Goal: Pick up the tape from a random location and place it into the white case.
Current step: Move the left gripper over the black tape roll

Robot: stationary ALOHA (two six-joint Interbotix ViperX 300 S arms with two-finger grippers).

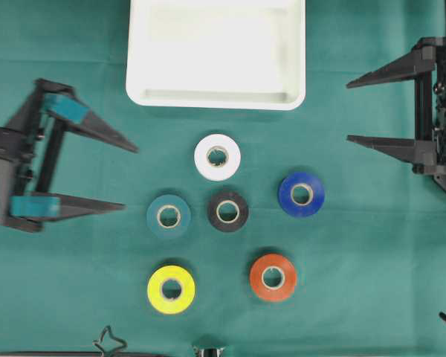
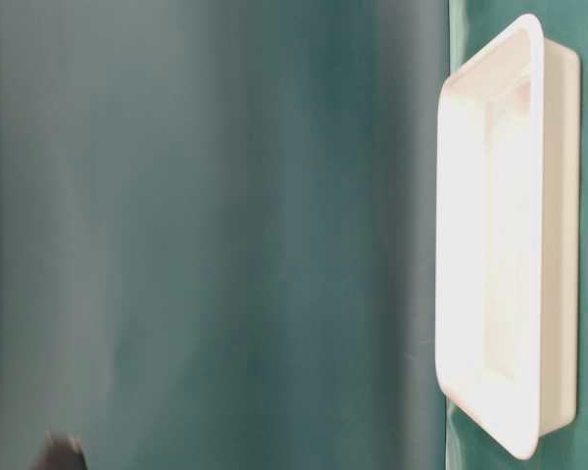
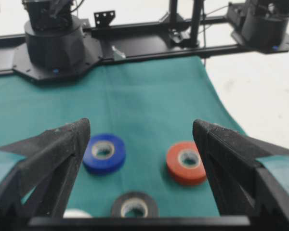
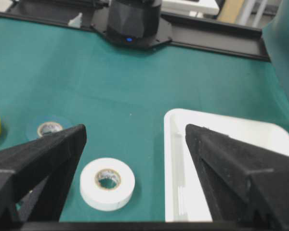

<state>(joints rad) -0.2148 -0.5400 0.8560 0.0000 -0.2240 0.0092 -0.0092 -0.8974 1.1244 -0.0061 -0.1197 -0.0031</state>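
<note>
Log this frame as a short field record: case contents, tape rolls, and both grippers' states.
white case: at the top centre of the overhead view, nothing in it
tape rolls on cloth: six, all lying flat: white, blue, black, teal, yellow, orange
roll nearest case: white
left gripper: open, holding nothing, left of the rolls
right gripper: open, holding nothing, right of the case
task progress: no roll picked up yet

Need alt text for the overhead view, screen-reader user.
Six tape rolls lie on a green cloth below an empty white case: white, blue, black, teal, yellow and orange. The left gripper and right gripper sit open at either side, holding nothing.
</note>
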